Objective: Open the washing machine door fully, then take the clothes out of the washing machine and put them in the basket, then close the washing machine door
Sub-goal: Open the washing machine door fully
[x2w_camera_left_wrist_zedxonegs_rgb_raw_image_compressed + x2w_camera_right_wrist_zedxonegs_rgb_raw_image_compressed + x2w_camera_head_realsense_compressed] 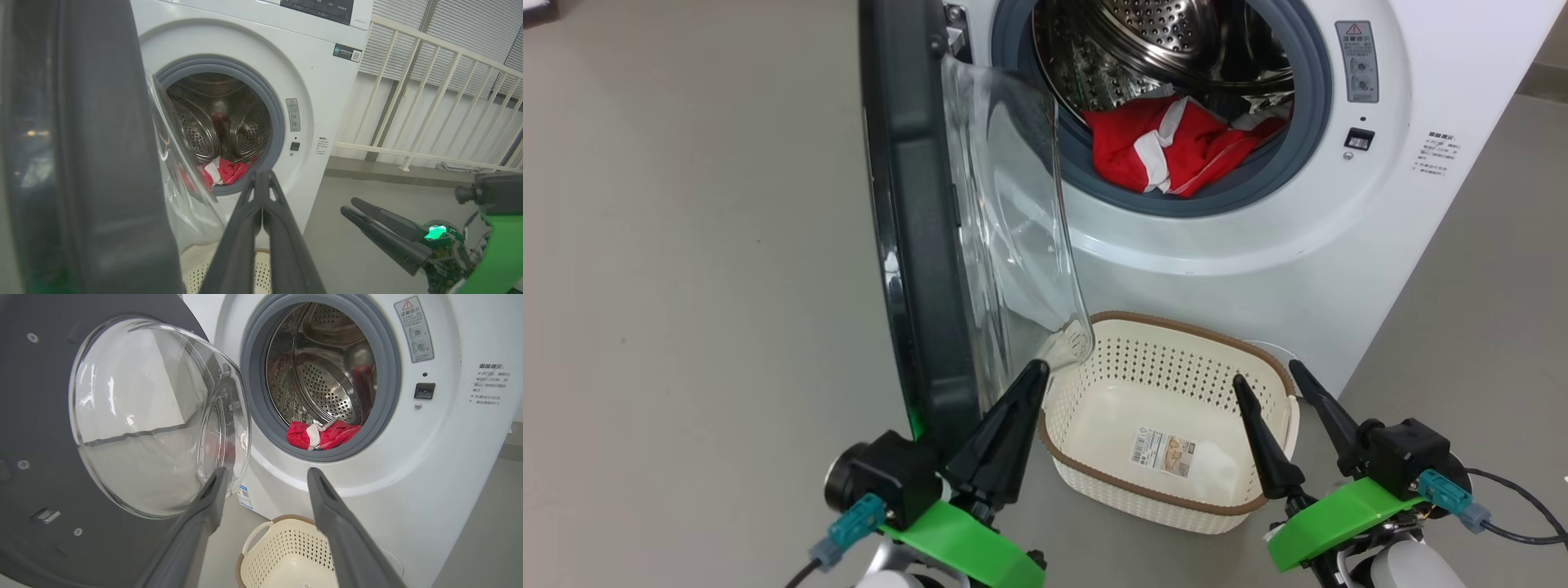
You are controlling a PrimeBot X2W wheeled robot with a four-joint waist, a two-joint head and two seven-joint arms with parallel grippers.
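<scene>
Nearest to us, our left gripper has its fingers pressed together with nothing between them. The tips point up just beside the lower edge of the washing machine door; we cannot tell whether they touch it. Our right gripper sits at the lower right, its fingers spread apart and empty. In the head view their tips fall on either side of the right rim of the basket. The basket stands on the grey floor just in front of the washing machine, with a label sticker showing on its bare bottom. The door is swung out from the machine's left side and stands edge-on to the head view. Its clear glass bowl bulges toward the opening and reaches down over the basket's left rim. Beyond it the clothes, red with white parts, lie bunched at the front bottom of the steel drum, spilling onto the grey rubber ring.
</scene>
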